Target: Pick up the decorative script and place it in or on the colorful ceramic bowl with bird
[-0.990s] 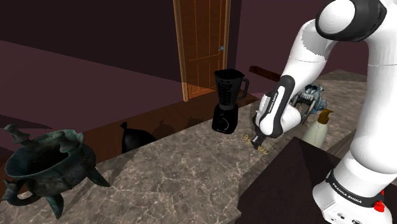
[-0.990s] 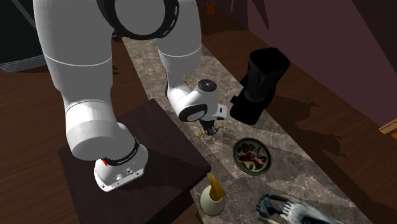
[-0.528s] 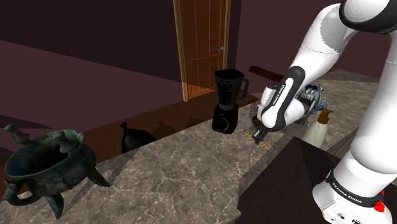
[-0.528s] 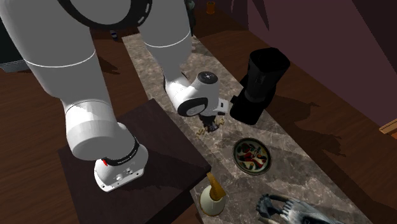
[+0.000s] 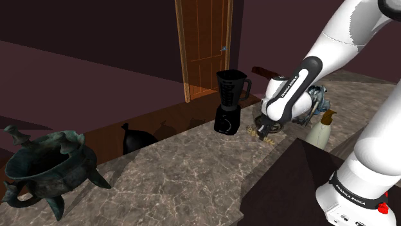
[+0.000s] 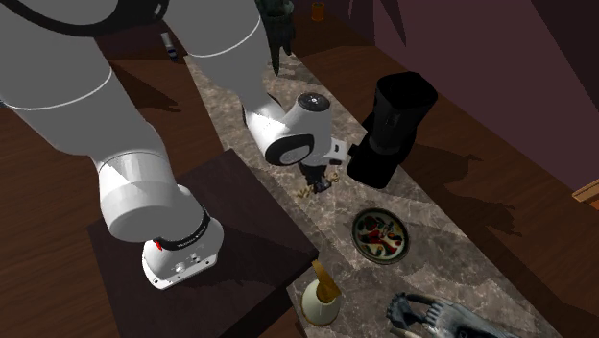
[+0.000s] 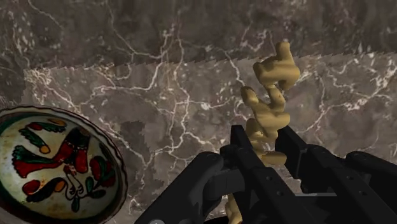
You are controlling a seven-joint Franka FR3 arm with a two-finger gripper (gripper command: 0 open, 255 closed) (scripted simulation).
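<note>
One second of motion has raised the gripper (image 7: pixel 264 153), clamped on the tan script (image 7: pixel 270 95) (apparently clear of the marble counter (image 7: pixel 159 63)); the bird bowl (image 7: pixel 57 159) lies near, so transfer remains.

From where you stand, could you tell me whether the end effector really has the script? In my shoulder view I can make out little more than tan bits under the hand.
Observer: Yes. In the wrist view the end effector has its fingers clasped on the tan script.
Operator: Thank you. Where is the bowl? I cannot make it out behind the arm.
Observer: In the second exterior view the bowl sits on the counter, toward that view's lower right of the end effector and below the black blender.
Operator: Is anything in it?
Observer: No. Its inside looks bare apart from a painted red and green bird.
</note>
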